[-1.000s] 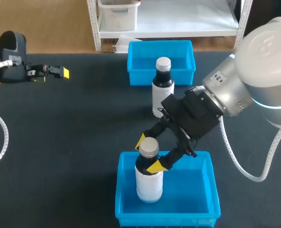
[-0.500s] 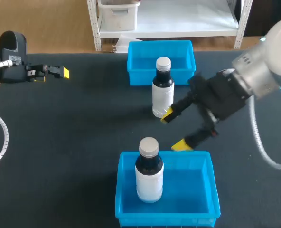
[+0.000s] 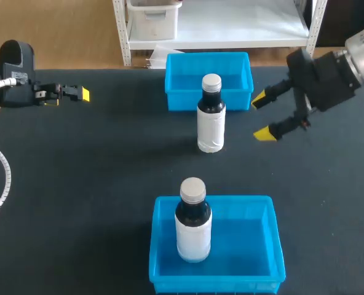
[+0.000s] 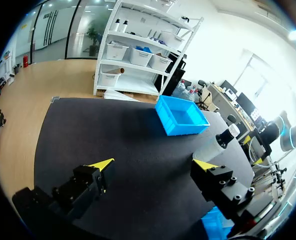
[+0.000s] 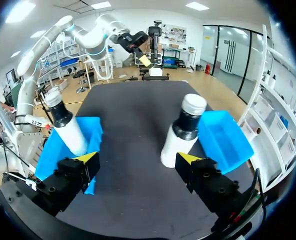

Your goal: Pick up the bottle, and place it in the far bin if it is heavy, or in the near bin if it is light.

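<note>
Since a second ago the right gripper (image 3: 261, 117) has let go of the bottle (image 3: 193, 221) and drawn back to the right side of the table (image 3: 96, 172), past the second bottle (image 3: 211, 114). Its fingers stand wide apart, holding nothing. The bottle stands upright in the near bin (image 3: 253, 246), toward its left side. The second bottle stands upright on the table just in front of the far bin (image 3: 181, 78). The left gripper (image 3: 77, 94) has not moved from the far left, its fingers spread wide
</note>
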You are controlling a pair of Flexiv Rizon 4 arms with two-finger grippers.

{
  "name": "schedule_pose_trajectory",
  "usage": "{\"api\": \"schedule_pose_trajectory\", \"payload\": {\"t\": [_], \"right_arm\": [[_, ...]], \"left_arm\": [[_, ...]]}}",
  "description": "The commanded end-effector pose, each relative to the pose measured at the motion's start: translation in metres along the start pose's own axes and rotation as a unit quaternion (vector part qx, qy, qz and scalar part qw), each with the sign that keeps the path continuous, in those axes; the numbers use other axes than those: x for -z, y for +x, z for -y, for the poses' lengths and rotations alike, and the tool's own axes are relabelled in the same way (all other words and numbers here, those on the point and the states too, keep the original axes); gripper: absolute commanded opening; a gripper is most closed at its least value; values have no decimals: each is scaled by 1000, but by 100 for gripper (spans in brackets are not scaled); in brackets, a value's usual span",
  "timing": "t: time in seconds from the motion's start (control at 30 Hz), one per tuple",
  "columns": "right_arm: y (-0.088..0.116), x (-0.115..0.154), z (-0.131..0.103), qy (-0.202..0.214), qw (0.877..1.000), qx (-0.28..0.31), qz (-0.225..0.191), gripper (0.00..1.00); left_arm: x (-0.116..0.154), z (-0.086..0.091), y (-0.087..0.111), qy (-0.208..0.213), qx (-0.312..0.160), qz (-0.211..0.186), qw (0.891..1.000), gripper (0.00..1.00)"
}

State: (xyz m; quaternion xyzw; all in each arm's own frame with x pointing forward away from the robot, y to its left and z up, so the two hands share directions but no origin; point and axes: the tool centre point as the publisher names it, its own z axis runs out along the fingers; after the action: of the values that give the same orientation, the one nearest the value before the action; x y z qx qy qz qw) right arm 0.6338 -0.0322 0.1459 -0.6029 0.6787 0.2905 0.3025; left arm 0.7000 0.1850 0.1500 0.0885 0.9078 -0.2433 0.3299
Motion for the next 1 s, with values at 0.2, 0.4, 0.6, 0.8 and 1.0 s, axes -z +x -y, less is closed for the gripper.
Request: {"api": "schedule_pose_trajectory", "payload": {"t": [0.2, 0.4, 0.6, 0.8, 1.0], "right_arm": [[-5, -23, 86, -10, 1000, -3, 12, 100], [-16, -33, 108, -17, 1000, 7, 22, 100], [-22, -48, 112, -31, 999, 13, 30, 100], [-25, -60, 109, -41, 998, 9, 37, 100], [-33, -72, 103, -49, 998, 11, 44, 100]], "left_arm": [[0, 0, 0, 0, 0, 0, 1000, 100], [0, 0, 0, 0, 0, 0, 1000, 100], [0, 0, 0, 0, 0, 0, 1000, 100], [0, 0, 0, 0, 0, 0, 1000, 100], [0, 0, 0, 0, 0, 0, 1000, 100]]}}
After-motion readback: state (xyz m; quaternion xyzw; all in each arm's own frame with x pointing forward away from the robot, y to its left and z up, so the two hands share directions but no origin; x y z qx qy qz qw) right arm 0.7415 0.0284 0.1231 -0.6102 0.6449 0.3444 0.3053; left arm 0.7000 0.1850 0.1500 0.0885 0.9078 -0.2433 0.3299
